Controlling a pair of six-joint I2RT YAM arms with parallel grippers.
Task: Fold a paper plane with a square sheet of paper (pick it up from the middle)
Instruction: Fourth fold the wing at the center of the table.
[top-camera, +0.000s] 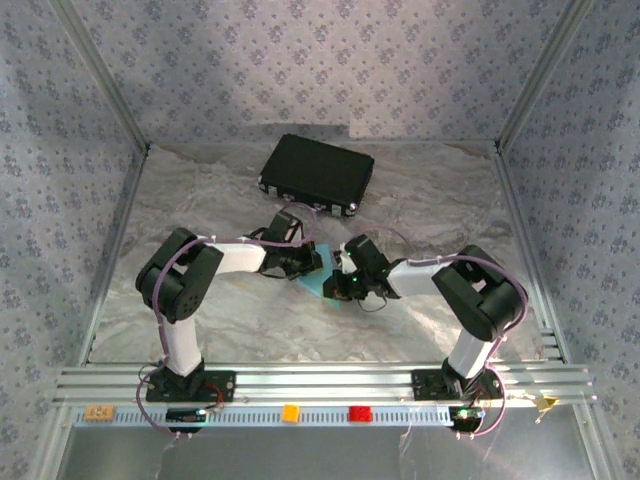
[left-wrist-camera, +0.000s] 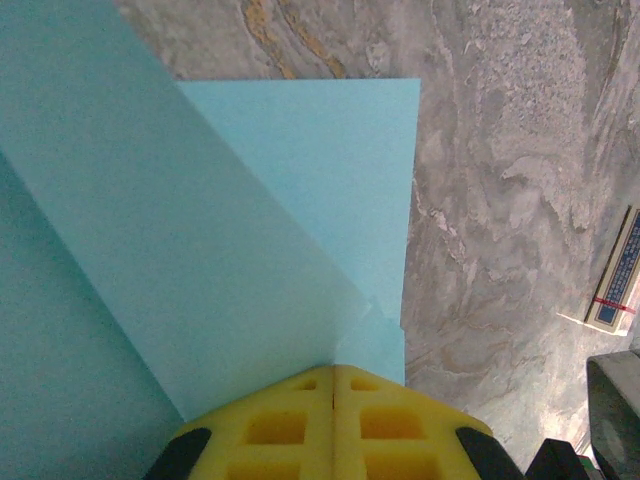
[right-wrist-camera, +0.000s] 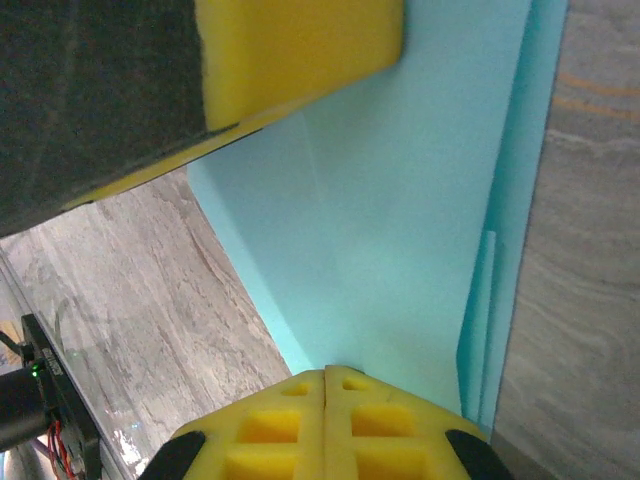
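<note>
Paper (left-wrist-camera: 300, 180) sits mid-worktop (top-camera: 420, 200), left pincer (left-wrist-camera: 332, 375) at its left, right pincer (right-wrist-camera: 325, 372) at its right; case (top-camera: 317, 173) behind, well apart.

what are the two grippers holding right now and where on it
The folded light blue paper. The left gripper and the right gripper are each shut on it, seemingly pinching an edge, from opposite sides.

no legible text in any view, small label (left-wrist-camera: 614, 272) with blue print and a red stripe far right of the left tool (left-wrist-camera: 333, 370), too blurred to read, orange tag (top-camera: 98, 411) on the front rail, marks too small
</note>
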